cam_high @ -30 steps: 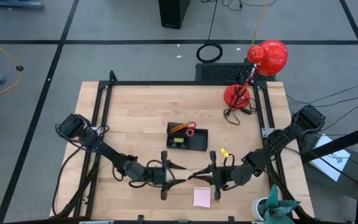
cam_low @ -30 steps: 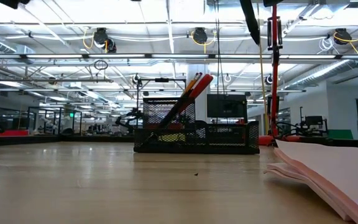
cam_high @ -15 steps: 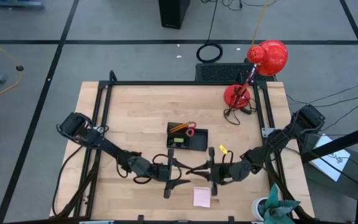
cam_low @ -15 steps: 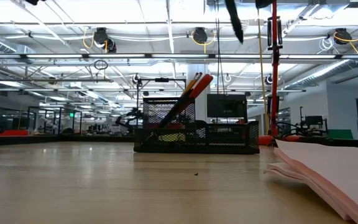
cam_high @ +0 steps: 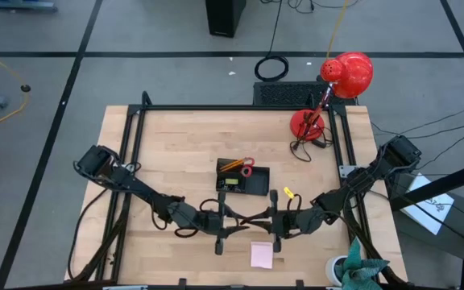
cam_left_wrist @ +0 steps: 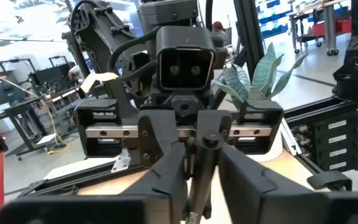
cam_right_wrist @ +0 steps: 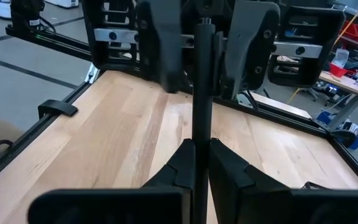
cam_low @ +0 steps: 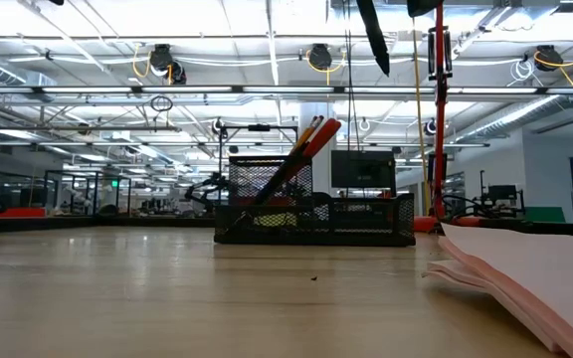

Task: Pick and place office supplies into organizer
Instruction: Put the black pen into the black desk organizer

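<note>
Both arms reach inward over the table's near half, wrists level, meeting nose to nose. The right gripper (cam_right_wrist: 200, 163) is clamped on a thin dark pen (cam_right_wrist: 201, 93); the left gripper (cam_left_wrist: 194, 168) faces it, its fingers (cam_left_wrist: 166, 171) closing around the same pen's other end.

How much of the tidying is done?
Scissors and pencils already stand in the organizer. The right hand grips a pen, held out to the left hand. The pink pad lies on the table, waiting.
</note>
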Available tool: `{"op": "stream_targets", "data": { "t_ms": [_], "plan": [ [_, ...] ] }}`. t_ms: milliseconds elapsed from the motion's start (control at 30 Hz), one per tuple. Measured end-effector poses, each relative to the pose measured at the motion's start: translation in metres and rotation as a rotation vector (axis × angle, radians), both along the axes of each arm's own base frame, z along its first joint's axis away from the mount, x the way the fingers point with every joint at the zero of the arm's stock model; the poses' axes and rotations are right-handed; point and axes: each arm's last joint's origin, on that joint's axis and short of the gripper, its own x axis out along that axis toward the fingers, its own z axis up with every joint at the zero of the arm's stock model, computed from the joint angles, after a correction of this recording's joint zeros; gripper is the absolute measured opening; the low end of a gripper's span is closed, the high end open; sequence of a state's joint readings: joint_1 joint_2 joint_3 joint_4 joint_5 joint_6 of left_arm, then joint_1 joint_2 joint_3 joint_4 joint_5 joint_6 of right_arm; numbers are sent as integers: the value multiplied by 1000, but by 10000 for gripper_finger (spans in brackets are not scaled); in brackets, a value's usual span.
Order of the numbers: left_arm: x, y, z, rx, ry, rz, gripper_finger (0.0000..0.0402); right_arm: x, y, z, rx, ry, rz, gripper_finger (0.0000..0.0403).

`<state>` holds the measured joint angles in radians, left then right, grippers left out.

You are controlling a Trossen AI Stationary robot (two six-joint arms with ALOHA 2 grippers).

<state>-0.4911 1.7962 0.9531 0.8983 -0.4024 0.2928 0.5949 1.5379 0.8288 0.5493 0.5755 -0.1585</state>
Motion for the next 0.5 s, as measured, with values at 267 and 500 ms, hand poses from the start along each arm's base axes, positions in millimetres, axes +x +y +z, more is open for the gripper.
{"op": "stream_targets", "data": {
  "t_ms": [267,500],
  "plan": [
    [0,0,-4,42,43,1,24,0,0,-2,-11,12,1,16],
    [0,0,-5,90,44,6,48,-1,0,-2,-13,14,3,25]
  ]
}}
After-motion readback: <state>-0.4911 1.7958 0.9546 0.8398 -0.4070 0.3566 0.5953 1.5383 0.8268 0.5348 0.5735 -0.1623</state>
